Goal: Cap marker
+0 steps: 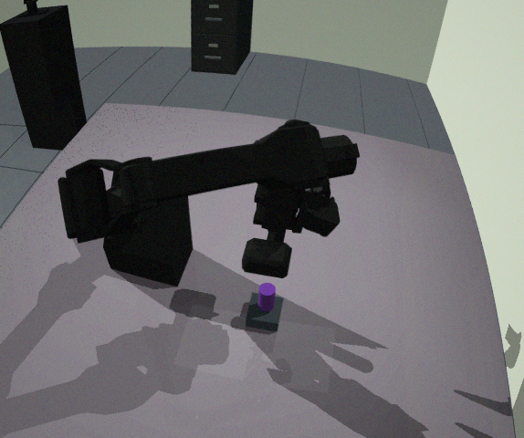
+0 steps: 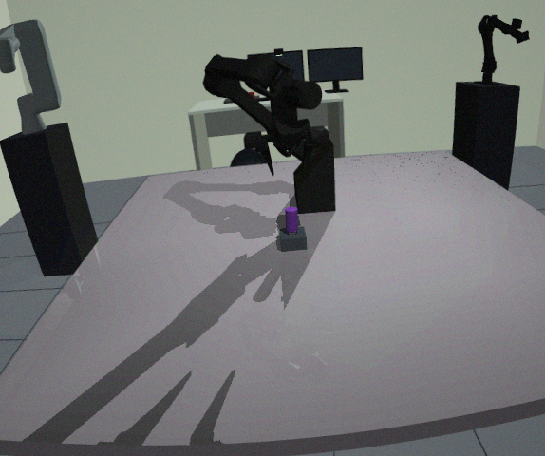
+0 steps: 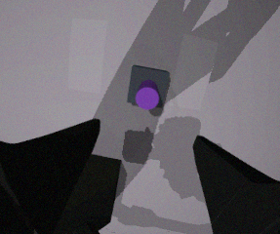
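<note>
The holder block is small, dark grey-green and stands on the table. The purple cap stands upright over the block, on the marker, with no clear tilt. Almost nothing of the marker shows beneath it, and the frames are too coarse to tell whether it is fully clicked down. No loose cap shows on the table. My gripper is open and empty, its fingers wide apart. It is above and back from the cap, not touching it.
The arm's own base stands on the table behind the block. The arm's shadows fall across the block and table. Pedestals with other arms, a desk with monitors and a filing cabinet stand beyond the table.
</note>
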Available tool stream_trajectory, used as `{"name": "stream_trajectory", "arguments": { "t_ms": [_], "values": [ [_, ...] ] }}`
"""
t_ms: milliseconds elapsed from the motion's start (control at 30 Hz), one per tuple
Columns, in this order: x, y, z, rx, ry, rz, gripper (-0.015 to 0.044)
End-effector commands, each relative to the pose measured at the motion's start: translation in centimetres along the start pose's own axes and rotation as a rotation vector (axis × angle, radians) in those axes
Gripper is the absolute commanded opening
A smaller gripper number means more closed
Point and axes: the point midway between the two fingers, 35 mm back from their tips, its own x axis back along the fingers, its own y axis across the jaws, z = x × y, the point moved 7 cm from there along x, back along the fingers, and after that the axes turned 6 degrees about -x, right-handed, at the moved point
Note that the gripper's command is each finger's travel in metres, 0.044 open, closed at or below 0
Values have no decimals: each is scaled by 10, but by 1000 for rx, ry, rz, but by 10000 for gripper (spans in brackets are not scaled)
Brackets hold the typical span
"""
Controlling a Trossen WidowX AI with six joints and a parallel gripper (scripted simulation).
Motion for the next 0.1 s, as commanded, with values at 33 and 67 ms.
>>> {"name": "stream_trajectory", "arguments": {
  "t_ms": [33, 67],
  "values": [
    [0, 0, 0, -3, 4, -2, 440],
    [0, 0, 0, -3, 4, -2, 440]
  ]
}}
